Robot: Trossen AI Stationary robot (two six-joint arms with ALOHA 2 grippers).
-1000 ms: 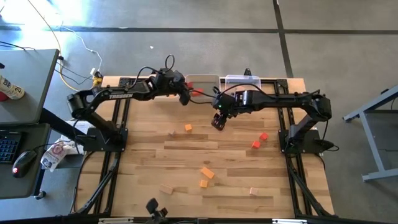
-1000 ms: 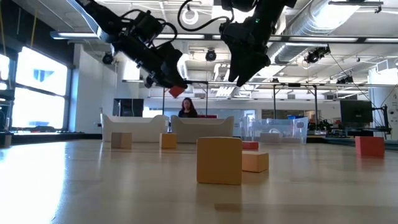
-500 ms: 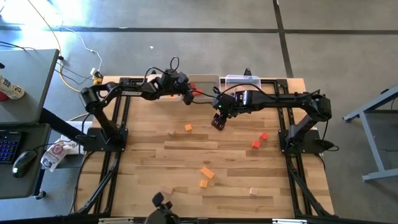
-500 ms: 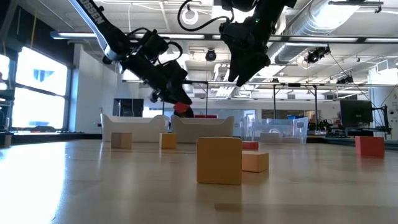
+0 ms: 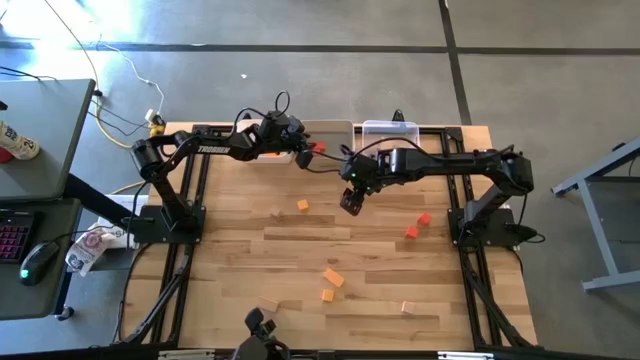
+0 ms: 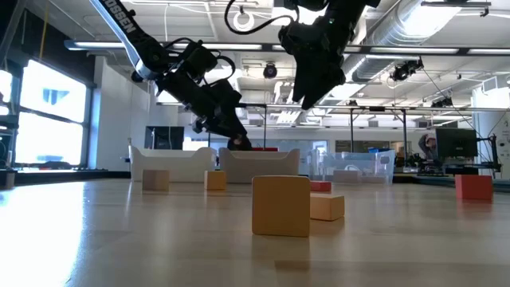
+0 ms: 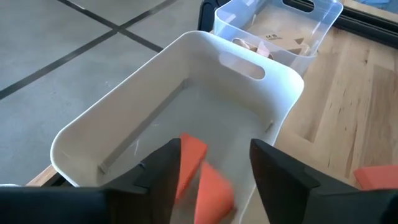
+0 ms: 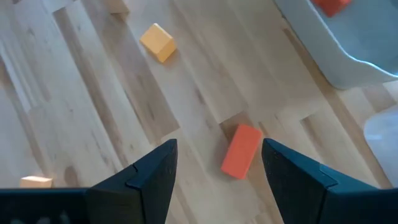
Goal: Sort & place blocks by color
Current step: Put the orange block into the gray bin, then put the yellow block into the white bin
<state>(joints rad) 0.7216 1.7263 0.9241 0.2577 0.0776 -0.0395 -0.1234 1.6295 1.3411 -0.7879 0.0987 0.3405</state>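
My left gripper [image 5: 303,155] [image 7: 216,148] hangs open over the middle white bin [image 7: 273,68] at the table's far edge. Two red pieces [image 7: 189,163] [image 7: 214,191] show inside that bin, below and between its spread fingers, which touch neither. A red bar [image 8: 241,150] lies on the table just in front of the bin. My right gripper [image 5: 350,203] [image 8: 219,146] is open, raised above the table's middle and holding nothing. Orange [image 5: 302,205] [image 5: 333,277], red [image 5: 411,232] and pale [image 5: 407,307] blocks lie scattered on the table.
A clear bin [image 7: 323,12] holding pale pieces [image 7: 273,43] stands right of the white bin, and another white bin [image 6: 171,163] stands to its left under my left arm. A pale cube [image 6: 280,206] sits near the table's near edge. Bare wood lies between the scattered blocks.
My left gripper has moved toward the far edge and down, over the white bin. The red block that showed at its fingertips in the low view is no longer there; it has let go of it.
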